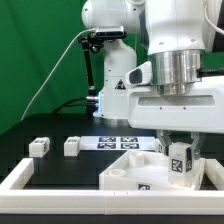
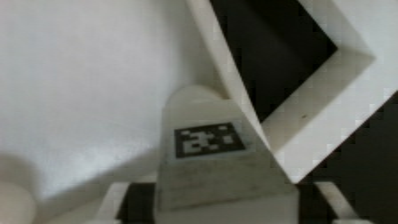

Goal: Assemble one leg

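1. Arm (image 1: 175, 60) fills the exterior view's right, white segments stacked, the silver wrist cylinder pointing straight down.
2. Gripper (image 1: 178, 160) hangs low at the exterior view's lower right, fingers aimed downward.
3. Fingers closed on the leg (image 1: 180, 163), which sits upright between them with its tag facing out.
4. Wrist view: leg (image 2: 210, 150) runs up the middle of the frame, clamped on both sides; one dark fingertip (image 2: 128, 198) shows at each flank of its base.
5. Hand body squarely vertical, no visible tilt.
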Controlling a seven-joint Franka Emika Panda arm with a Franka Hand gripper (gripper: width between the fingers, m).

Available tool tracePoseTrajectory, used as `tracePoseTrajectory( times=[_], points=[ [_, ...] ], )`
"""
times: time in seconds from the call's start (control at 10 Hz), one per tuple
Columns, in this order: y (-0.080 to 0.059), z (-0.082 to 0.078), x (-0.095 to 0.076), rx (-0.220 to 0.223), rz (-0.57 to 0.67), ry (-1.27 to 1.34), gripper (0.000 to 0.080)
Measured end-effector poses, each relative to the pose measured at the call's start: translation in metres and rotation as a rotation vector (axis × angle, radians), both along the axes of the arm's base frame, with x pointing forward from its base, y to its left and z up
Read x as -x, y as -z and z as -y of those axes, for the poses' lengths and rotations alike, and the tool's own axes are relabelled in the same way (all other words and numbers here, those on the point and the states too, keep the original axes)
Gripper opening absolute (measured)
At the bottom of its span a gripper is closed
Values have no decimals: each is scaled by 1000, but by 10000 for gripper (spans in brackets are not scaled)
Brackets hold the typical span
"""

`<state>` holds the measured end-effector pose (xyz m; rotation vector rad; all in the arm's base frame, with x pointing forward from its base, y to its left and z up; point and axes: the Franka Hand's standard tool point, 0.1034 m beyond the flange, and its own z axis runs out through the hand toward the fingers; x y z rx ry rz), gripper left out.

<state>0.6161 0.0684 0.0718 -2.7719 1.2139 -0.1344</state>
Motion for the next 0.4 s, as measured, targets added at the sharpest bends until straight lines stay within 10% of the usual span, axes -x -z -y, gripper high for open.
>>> tracePoseTrajectory(
  times=[0.2,0.4],
  points=[
    [0,0,0,0,0,-6,560],
    [1,0,0,1,0,-6,621]
  ],
)
